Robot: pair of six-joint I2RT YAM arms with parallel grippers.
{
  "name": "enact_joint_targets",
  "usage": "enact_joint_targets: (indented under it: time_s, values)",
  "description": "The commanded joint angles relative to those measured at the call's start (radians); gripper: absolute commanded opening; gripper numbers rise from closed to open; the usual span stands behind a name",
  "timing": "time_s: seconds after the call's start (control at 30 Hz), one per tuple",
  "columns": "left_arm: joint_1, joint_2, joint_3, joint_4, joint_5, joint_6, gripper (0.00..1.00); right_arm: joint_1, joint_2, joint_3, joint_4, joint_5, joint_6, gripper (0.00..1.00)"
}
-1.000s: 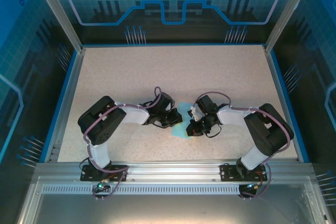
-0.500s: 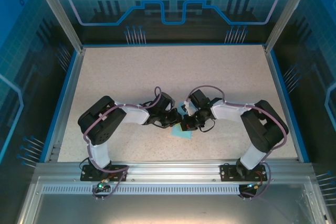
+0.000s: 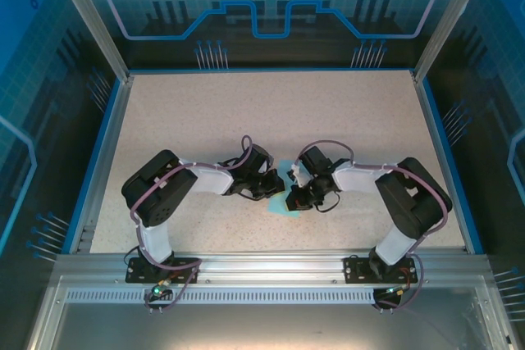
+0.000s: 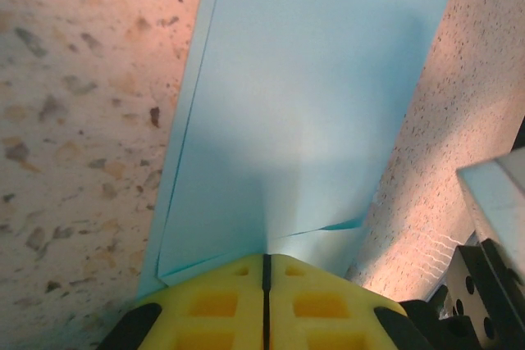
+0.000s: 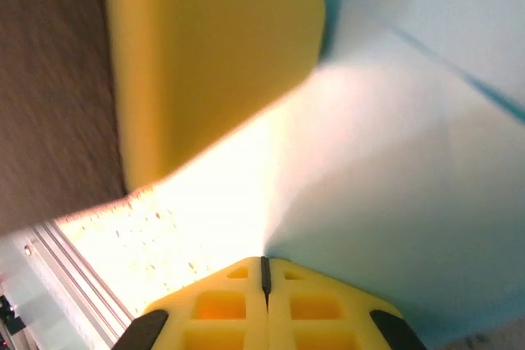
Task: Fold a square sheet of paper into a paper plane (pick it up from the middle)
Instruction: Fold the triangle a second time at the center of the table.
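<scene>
Between the two sets of fingers, near the middle of the speckled surface [image 3: 246, 120], lies the light-blue sheet of paper [image 3: 278, 205], already folded into a narrower strip. The left fingers [image 3: 274, 190] and right fingers [image 3: 294, 196] meet over it from opposite sides, nearly touching each other.

From the left wrist, the left fingers [image 4: 264, 263] are pressed fully together, their yellow pads showing only a thin dark seam. The sheet of paper [image 4: 312, 104] runs straight out ahead of their tips. A crease leads into the seam, so they have the paper's near edge pinched. Bare surface [image 4: 82, 120] shows to either side of the strip.

From the right wrist, the right fingers [image 5: 264, 272] are likewise closed tight, tips set against the sheet of paper [image 5: 410, 161], which spreads ahead and to their right. Whether a layer is caught between them I cannot tell. Ahead and to their left sits a blurred yellow block [image 5: 205, 55], close above the paper.
</scene>
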State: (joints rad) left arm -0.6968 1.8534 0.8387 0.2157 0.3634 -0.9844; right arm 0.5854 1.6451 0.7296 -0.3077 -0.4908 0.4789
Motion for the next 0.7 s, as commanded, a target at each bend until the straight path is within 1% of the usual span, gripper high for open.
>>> enact_joint_targets:
  time_s: [0.0, 0.37, 0.57, 0.67]
  values:
    - [-0.005, 0.029, -0.027, -0.065, -0.051, 0.028, 0.10, -0.019, -0.035, -0.047, -0.068, -0.017, -0.008, 0.06]
    - [-0.004, 0.033, -0.029, -0.063, -0.045, 0.032, 0.09, -0.057, -0.088, -0.158, -0.035, -0.026, 0.024, 0.07]
    - [-0.004, 0.032, -0.028, -0.061, -0.044, 0.030, 0.09, -0.060, -0.111, -0.194, -0.030, -0.037, 0.031, 0.08]
    - [-0.004, 0.027, -0.030, -0.061, -0.046, 0.032, 0.09, -0.061, -0.139, -0.213, -0.037, -0.022, 0.037, 0.08]
